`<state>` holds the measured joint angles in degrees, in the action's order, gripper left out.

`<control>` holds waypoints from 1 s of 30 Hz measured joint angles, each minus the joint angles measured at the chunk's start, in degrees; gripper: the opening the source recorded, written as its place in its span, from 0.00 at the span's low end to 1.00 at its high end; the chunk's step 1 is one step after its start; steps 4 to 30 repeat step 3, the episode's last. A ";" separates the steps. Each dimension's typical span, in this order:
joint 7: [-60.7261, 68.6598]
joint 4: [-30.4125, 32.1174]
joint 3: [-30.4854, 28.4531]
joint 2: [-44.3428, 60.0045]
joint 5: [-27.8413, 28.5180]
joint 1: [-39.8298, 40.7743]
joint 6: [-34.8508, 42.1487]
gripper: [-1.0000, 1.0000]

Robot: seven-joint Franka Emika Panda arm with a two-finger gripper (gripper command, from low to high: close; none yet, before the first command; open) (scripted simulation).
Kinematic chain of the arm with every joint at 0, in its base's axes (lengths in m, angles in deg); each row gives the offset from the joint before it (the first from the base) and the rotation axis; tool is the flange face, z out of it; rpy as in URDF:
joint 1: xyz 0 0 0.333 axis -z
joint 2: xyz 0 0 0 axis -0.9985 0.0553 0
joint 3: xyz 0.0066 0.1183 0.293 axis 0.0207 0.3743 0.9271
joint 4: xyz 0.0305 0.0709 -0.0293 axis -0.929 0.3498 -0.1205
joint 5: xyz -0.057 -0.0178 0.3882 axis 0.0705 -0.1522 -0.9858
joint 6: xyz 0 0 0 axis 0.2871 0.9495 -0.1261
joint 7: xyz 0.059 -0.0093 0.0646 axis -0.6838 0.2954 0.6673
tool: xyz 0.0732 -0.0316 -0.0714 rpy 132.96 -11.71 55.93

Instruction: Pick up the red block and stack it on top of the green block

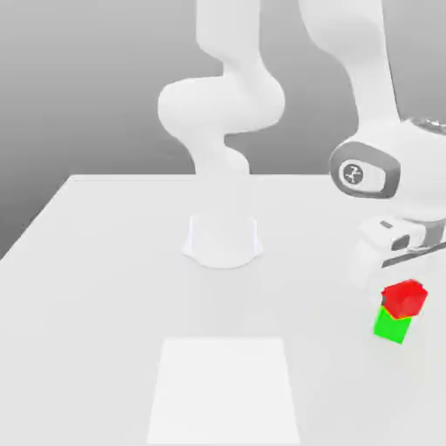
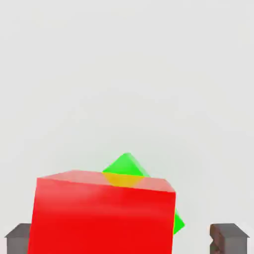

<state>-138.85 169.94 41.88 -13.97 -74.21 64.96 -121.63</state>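
Red block [image 1: 405, 296], smooth cube, atop green block [image 1: 391, 327], skewed; dark-tipped pincer [image 2: 127, 238] apart, unclamped

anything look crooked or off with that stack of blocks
Yes: the red block sits on the green block but turned relative to it, so a green corner pokes out from under it. The open claw straddles the red one.

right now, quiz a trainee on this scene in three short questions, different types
1. True or false: the red block sits on the green block.
2. The fingers stand: A) clamped on the red block, B) apart from it, C) clamped on the green block.
3. Fill in: in the exterior view the stack stands near the table's ____ edge.

Key: 1 true; 2 B; 3 right.
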 joint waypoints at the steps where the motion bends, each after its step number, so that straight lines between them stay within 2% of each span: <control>1: -0.77 -0.05 -0.59 0.81 1.07 -0.37 -0.63 1.00; 3: 1.24 0.06 0.50 -1.15 -1.72 0.13 0.96 1.00; 30: 1.24 0.06 0.50 -1.15 -1.72 0.13 0.96 1.00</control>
